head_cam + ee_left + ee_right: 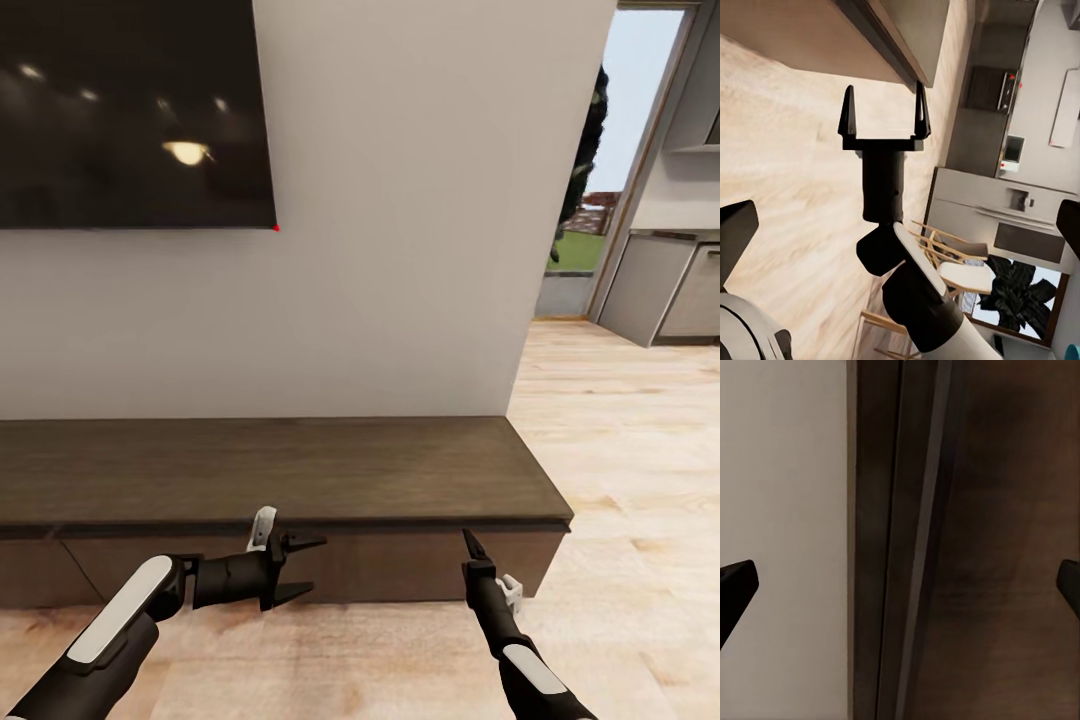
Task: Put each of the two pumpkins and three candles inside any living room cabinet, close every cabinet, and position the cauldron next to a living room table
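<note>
The long, low dark-brown cabinet (280, 470) stands against the white wall, and its front panels look shut. My left gripper (308, 567) hangs open just in front of the cabinet's front, pointing right, with nothing between its fingers. My right gripper (469, 541) points up at the cabinet's front near its right end. It is open and empty, as the left wrist view shows (884, 112). In the right wrist view its fingertips (736, 585) frame the cabinet's top edge (907, 547) from close by. The pumpkins, candles, cauldron and table are out of view.
A big black TV (130, 110) hangs on the wall above the cabinet. Light wood floor (620, 480) stretches to the right toward grey kitchen cupboards (670, 295) and a glass door (590, 200). Wooden chairs (952, 262) and a fridge (1012, 217) appear in the left wrist view.
</note>
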